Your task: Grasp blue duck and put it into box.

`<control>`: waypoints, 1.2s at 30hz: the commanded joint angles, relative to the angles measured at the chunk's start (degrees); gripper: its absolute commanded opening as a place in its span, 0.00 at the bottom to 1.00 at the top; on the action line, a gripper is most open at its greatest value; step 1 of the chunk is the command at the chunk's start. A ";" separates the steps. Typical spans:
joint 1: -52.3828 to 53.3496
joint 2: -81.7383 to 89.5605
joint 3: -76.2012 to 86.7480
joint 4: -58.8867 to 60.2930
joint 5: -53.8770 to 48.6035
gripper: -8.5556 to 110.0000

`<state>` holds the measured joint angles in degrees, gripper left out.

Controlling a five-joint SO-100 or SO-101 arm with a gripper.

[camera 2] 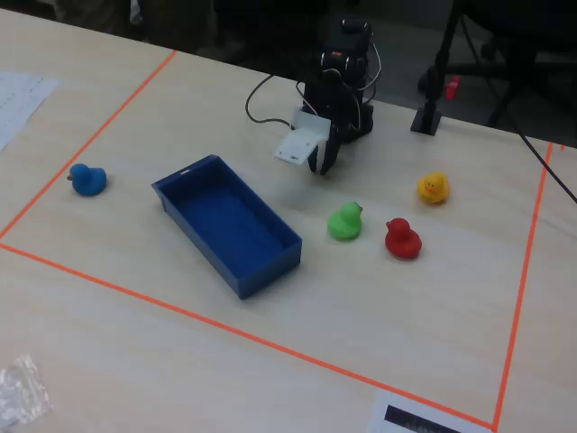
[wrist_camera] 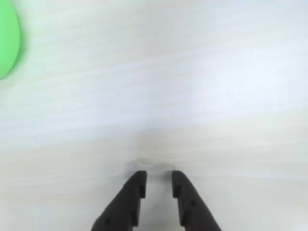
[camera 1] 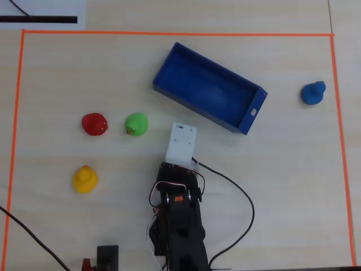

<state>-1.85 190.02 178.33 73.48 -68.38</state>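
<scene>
Nothing is done yet: our gripper hangs empty over bare table, jaws narrowly parted. In the overhead view the duck sits at 3 o'clock of the box, well apart. Reaching, grasping and dropping remain.

Overhead view: box mid-table, angled. Blue duck well right of box, apart. Green duck left of box; red duck further left; yellow duck nearer. Arm near edge.
</scene>
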 commanded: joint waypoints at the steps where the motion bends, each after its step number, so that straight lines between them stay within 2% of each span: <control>1: -0.44 -0.26 -0.09 1.23 -0.18 0.11; 32: -0.44 -0.26 -0.09 1.23 -0.26 0.11; 36: -0.18 -0.26 -0.09 1.14 -0.18 0.07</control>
<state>-1.85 190.02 178.33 73.48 -68.38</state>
